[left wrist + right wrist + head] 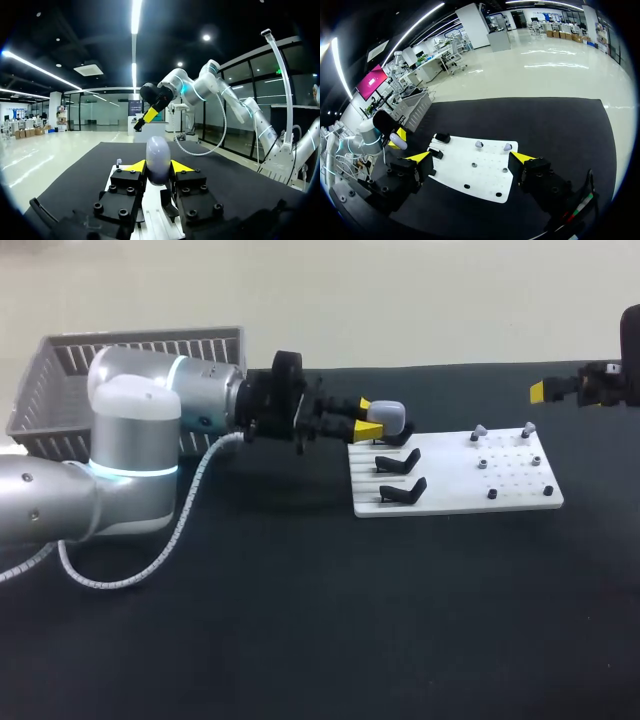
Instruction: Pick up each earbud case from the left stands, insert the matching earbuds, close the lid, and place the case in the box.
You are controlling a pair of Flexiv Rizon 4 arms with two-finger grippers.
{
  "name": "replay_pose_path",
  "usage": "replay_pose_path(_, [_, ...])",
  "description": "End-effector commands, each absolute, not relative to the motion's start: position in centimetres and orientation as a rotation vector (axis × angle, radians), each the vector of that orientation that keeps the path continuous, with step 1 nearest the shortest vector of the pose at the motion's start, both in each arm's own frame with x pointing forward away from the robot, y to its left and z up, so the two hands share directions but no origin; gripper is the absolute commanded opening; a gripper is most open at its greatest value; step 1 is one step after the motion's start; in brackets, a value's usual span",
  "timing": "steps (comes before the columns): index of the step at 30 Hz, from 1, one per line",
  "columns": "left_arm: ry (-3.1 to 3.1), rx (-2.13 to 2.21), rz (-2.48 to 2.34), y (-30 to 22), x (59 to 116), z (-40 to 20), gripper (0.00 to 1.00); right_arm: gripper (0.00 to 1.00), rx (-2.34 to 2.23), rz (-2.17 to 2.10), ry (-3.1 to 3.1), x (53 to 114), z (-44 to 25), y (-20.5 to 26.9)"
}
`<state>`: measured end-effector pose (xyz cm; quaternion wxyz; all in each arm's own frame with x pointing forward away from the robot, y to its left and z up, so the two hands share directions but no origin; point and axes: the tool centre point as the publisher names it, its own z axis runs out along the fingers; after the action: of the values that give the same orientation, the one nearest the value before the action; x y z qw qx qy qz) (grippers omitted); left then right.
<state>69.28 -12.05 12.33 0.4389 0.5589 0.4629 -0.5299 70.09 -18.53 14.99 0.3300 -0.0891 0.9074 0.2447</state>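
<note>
Grips one pale earbud case (390, 416) from two sides in the left gripper (369, 418), at the rearmost stand on the white board (450, 495); cannot tell whether lifted clear. Shows two nearer stands (398, 461) (403, 490) bare. Leaves two earbuds (480, 430) (527, 428) on the board's right part. Holds the right gripper (470, 157) wide open and empty, well apart. Judged early: earbud insertion, lid closing and placing in the box (60, 365) not yet done for this case.
</note>
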Motion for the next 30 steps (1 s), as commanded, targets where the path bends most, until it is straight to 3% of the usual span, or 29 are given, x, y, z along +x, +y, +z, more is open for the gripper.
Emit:
replay_pose_path(1, [1.148,1.39,-1.32,-12.1,69.4,12.3,0.0,1.0,-0.234,0.64,2.373,70.0,15.0,-18.6])
replay_pose_path(5, [1.148,1.39,-1.32,-12.1,69.4,12.3,0.0,1.0,-0.244,0.637,2.371,69.7,15.2,-18.3])
replay_pose_path(21, [1.148,1.39,-1.32,-12.1,69.4,12.3,0.0,1.0,-0.517,0.451,2.371,60.7,18.5,-7.6])
replay_pose_path(30, [1.148,1.39,-1.32,-12.1,69.4,12.3,0.0,1.0,-0.579,0.491,2.377,61.3,17.5,-4.0])
